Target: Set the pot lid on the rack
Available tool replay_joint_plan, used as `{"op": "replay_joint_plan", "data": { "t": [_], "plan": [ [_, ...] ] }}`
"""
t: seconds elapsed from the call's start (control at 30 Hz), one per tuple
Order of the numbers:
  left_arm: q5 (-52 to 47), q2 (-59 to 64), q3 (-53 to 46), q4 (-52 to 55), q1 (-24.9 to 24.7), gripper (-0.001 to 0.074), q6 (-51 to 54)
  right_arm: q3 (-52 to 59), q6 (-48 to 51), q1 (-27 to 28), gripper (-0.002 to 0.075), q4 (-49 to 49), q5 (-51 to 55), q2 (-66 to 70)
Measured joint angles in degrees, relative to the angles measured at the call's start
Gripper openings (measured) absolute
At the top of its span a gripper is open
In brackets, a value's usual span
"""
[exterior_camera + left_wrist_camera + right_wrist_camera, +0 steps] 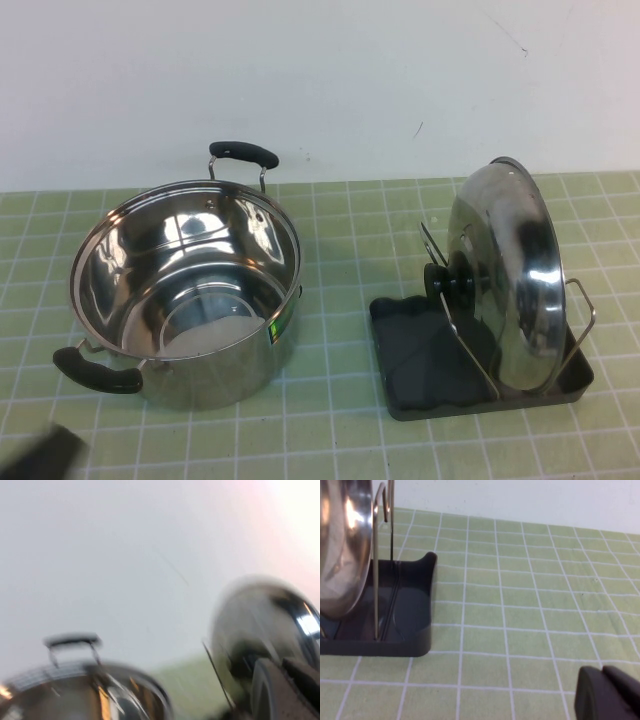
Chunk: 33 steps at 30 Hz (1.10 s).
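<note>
The shiny pot lid [510, 270] stands on edge in the rack [420, 350], leaning between its wire loops, with the black knob [450, 283] facing the pot. No gripper touches it. My left gripper [40, 455] is a dark blur at the table's front left corner; in the left wrist view [287, 680] it is blurred, with the lid [260, 620] beyond it. My right gripper [601, 670] is out of the high view. It hangs shut and empty over the mat, apart from the rack [410, 605] and the lid [342, 545].
The open steel pot [185, 290] with two black handles stands on the left of the green checked mat [340, 230], and it also shows in the left wrist view [75, 690]. A white wall runs along the back.
</note>
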State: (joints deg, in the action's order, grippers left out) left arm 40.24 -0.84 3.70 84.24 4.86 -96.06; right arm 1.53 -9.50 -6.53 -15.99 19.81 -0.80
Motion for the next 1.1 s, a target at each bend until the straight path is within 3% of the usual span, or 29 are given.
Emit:
{"op": "replay_joint_plan", "data": {
  "t": [0.13,0.27,0.37,0.43,0.6,0.93,1.1],
  "plan": [
    [-18.4,0.0,-0.1,-21.9,-4.9,-0.0001,13.9,0.0,0.0,0.0,-0.0001,0.0,0.1,0.0],
    [-50.0,0.0,-0.1,-49.8,-9.0,-0.0001,27.0,0.0,0.0,0.0,-0.0001,0.0,0.1,0.0],
    [-69.8,0.0,-0.5,-62.6,-10.2,-0.0001,32.6,0.0,0.0,0.0,-0.0001,0.0,0.1,0.0],
    [-75.7,0.0,-0.8,-65.9,-10.5,-0.0001,34.2,0.0,0.0,0.0,-0.0001,0.0,0.1,0.0],
    [-74.0,0.0,-1.0,-65.9,-10.5,-0.0001,36.9,0.0,0.0,0.0,-0.0001,0.0,0.1,0.0],
    [-45.7,0.0,-4.9,-53.8,-10.5,-0.0001,41.4,0.0,0.0,0.0,-0.0001,0.0,0.1,0.0],
    [-43.9,0.0,-4.9,-69.5,-10.5,-0.0001,55.1,-0.1,0.0,0.0,-0.0001,0.0,0.1,0.0]
  ]
}}
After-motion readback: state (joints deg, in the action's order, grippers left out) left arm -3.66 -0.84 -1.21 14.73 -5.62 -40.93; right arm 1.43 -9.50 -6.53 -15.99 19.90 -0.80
